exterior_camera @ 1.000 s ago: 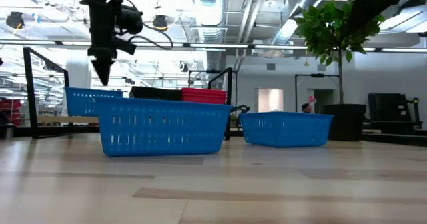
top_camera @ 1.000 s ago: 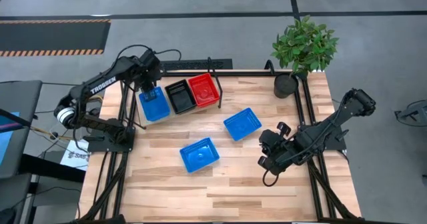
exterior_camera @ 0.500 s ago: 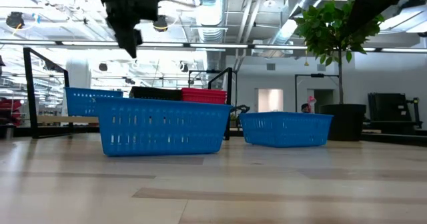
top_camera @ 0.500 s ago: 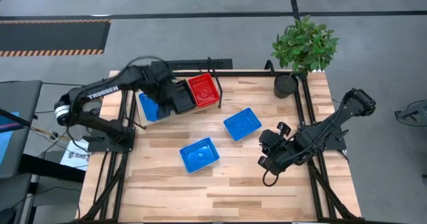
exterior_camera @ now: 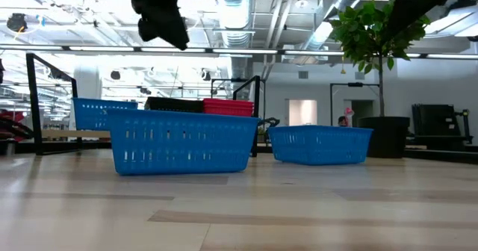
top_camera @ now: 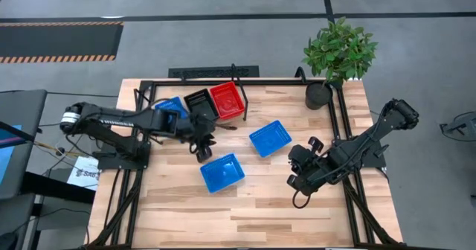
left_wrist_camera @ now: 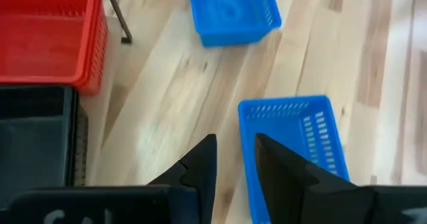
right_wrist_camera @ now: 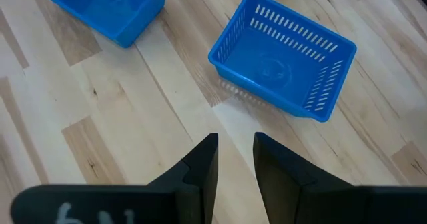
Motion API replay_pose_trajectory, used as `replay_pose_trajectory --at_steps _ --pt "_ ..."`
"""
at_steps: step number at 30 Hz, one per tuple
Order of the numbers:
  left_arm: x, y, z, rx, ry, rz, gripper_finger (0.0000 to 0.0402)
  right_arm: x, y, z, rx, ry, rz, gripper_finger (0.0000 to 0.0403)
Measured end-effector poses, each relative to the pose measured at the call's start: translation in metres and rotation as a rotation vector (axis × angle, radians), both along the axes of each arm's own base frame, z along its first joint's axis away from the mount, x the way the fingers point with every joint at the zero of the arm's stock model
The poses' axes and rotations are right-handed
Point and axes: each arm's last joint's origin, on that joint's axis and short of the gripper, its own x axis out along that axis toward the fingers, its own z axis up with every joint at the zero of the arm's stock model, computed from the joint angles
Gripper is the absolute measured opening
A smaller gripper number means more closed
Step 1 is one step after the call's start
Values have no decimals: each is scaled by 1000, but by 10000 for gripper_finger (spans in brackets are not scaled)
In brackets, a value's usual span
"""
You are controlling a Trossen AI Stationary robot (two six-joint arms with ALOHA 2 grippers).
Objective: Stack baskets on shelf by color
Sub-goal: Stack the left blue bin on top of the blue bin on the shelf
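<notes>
Three baskets sit side by side on the shelf at the table's far left: blue [top_camera: 171, 103], partly under my left arm, black [top_camera: 198, 101] and red [top_camera: 227, 100]. Two more blue baskets rest flat on the tabletop, one near the middle [top_camera: 222, 172] and one farther right [top_camera: 269, 138]. My left gripper [left_wrist_camera: 236, 137] hangs open with a narrow gap, holding nothing, above bare table between the shelf and the middle blue basket [left_wrist_camera: 290, 141]. My right gripper [right_wrist_camera: 235, 136] waits at the table's right, also slightly open and holding nothing, facing both loose blue baskets.
A potted plant [top_camera: 338, 56] stands at the far right corner. The shelf's black frame rod [left_wrist_camera: 115, 14] runs beside the red basket [left_wrist_camera: 47, 31]. Bare wooden tabletop [top_camera: 245, 213] stretches along the near side.
My left gripper has left the spot above the blue basket on the shelf and swung toward the table's right and near edge. It now hovers over the table beside the middle blue basket. No basket has moved.
</notes>
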Motion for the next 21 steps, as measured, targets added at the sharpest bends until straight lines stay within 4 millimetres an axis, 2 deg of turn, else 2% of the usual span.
replay_pose_trajectory --at_steps 6,12,15,21 --pt "6 -16 5 161 -84 -101 90 0 0 0 0 0 0 118" --pt "19 -18 8 142 -181 -207 90 1 1 0 6 -9 0 118" --pt "31 -21 -4 129 -167 -238 90 2 1 0 12 -19 0 118" --pt "59 -35 -40 54 -48 -262 90 2 1 0 15 -20 0 118"
